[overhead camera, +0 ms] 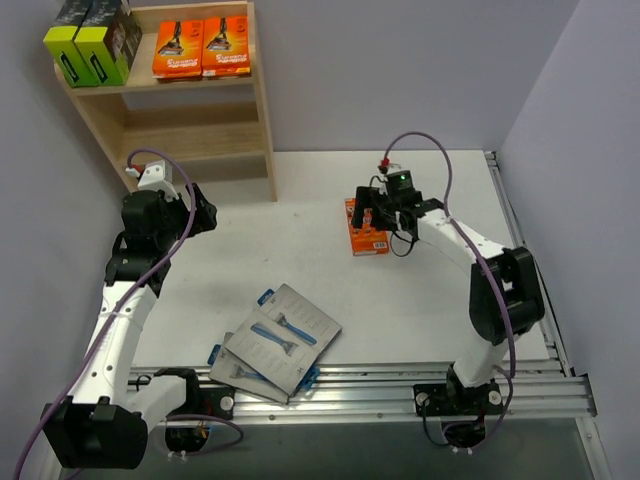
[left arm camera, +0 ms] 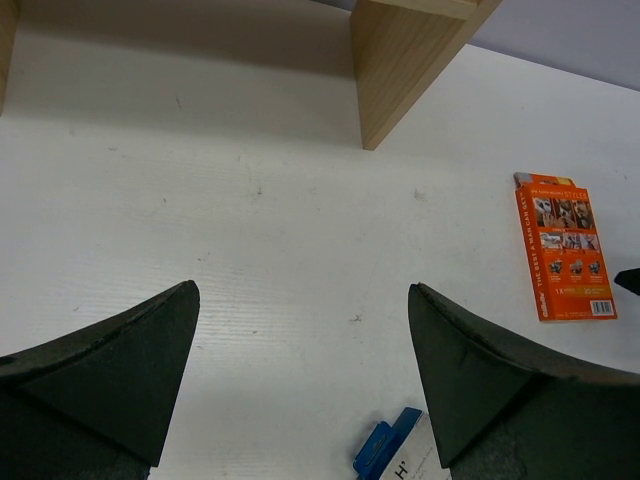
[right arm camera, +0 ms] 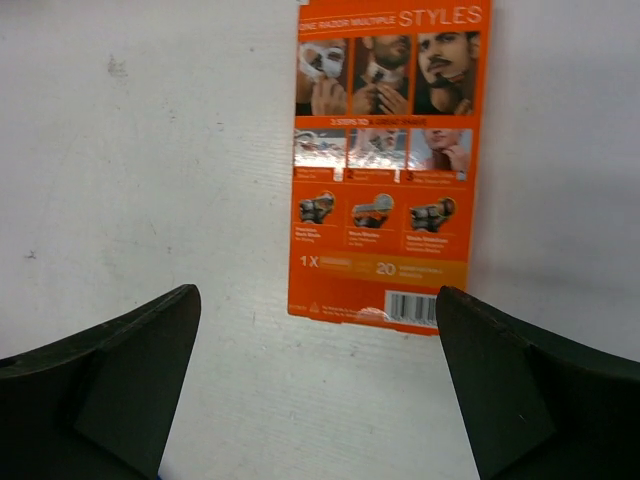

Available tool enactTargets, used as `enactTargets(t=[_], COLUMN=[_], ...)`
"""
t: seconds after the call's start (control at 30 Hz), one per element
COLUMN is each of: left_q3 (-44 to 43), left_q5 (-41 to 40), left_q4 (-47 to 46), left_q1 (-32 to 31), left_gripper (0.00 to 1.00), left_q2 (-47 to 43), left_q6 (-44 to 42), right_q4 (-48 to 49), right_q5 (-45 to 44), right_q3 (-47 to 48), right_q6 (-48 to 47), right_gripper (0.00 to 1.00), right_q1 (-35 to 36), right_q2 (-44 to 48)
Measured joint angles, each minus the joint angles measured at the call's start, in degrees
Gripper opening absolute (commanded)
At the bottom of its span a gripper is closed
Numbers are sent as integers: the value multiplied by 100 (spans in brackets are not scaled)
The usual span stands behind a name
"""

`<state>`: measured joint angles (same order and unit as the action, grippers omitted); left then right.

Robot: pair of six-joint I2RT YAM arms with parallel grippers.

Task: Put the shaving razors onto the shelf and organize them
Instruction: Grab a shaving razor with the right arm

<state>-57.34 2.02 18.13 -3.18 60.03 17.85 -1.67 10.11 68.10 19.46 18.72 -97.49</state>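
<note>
White tabletop below, my right claw gaped wide and empty at the near end of the flat-lying orange pack, well apart from the shelf, and, by my reckoning, pinching its thin edges could have skidded it away.

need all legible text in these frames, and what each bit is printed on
"ONE RAZOR MULTIPLE STYLES": top of the orange pack in the right wrist view.
"1 X" and "20": lower band of the same pack.
Its other print and barcode digits: too blurred to read.
The two shelved orange packs and lime-green boxes on the shelf, plus the grey cards: print too small to read.
</note>
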Motion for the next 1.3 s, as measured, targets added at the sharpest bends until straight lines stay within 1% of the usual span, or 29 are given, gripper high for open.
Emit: enactTargets(t=[0.13,0.27,0.37,0.57,0.7,0.8,0.87,0.9,0.97,1.0,1.2,1.27,1.3], left_q3=[0,0,0,0,0,0,0,0,0,0,0,0,0], left_q5=[20,44,83,142,166,173,175,177,190,195,236,254,258], left_q4=[-2,-2,-2,-4,-4,-4,-4,-4,-4,-4,-4,-2,-4], left_q1=[0,0,0,0,0,0,0,0,0,0,0,0,0], left_gripper=[94,94,94,94,94,94,94,94,94,94,94,94,94], left_q2=[15,33,55,76,96,107,118,129,149,160,192,195,195], left_q6=[2,2,4,13,15,15,15,15,15,15,15,15,15], right_q4=[-348,-826,-1069,-1329,-1355,-1338,-1290,-1250,-1130,-1054,-334,-90,35], right_q5=[-658,-1257,-1744,-2507,-2675,-2693,-2640,-2594,-2435,-2323,-1202,-833,-649], right_q3=[520,861,1023,1073,1121,1121,1115,1108,1067,1027,669,531,444], right_q6=[-358,-649,-769,-782,-787,-824,-866,-885,-918,-922,-743,-621,-560], right_gripper=[100,100,100,99,93,89,84,78,73,67,53,52,49], right_q1=[599,920,1058,1174,1174,1178,1172,1161,1104,1054,483,258,155], right_q2=[-540,-1056,-1370,-1593,-1729,-1762,-1762,-1759,-1744,-1705,-1322,-1213,-1156])
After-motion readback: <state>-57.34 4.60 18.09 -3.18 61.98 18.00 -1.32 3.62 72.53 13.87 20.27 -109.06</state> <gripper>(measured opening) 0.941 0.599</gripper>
